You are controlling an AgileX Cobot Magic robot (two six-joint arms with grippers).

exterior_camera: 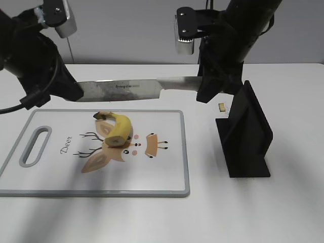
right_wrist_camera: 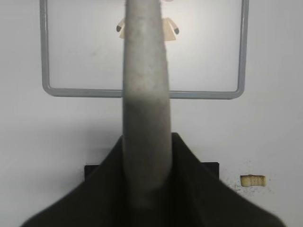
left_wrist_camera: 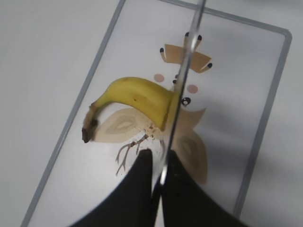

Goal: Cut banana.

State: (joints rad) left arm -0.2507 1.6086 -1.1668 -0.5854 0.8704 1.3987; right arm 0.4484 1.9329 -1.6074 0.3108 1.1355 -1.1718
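A yellow banana (exterior_camera: 117, 129) lies on the white deer-print cutting board (exterior_camera: 162, 177); its right end looks cut flat. A long kitchen knife (exterior_camera: 131, 88) hangs level above the banana, held at both ends. My left gripper (exterior_camera: 76, 93) is shut on the blade's tip. My right gripper (exterior_camera: 205, 88) is shut on the handle. In the left wrist view the blade (left_wrist_camera: 182, 90) runs edge-on from the jaws (left_wrist_camera: 160, 168) across the banana's cut end (left_wrist_camera: 137, 97). In the right wrist view the grey handle (right_wrist_camera: 146, 94) fills the jaws (right_wrist_camera: 147, 161).
A black knife stand (exterior_camera: 248, 136) sits right of the board. A small pale crumb (exterior_camera: 221, 107) lies behind the stand and also shows in the right wrist view (right_wrist_camera: 252, 180). The board's grey rim (right_wrist_camera: 142, 93) and handle slot (exterior_camera: 35, 147) are visible.
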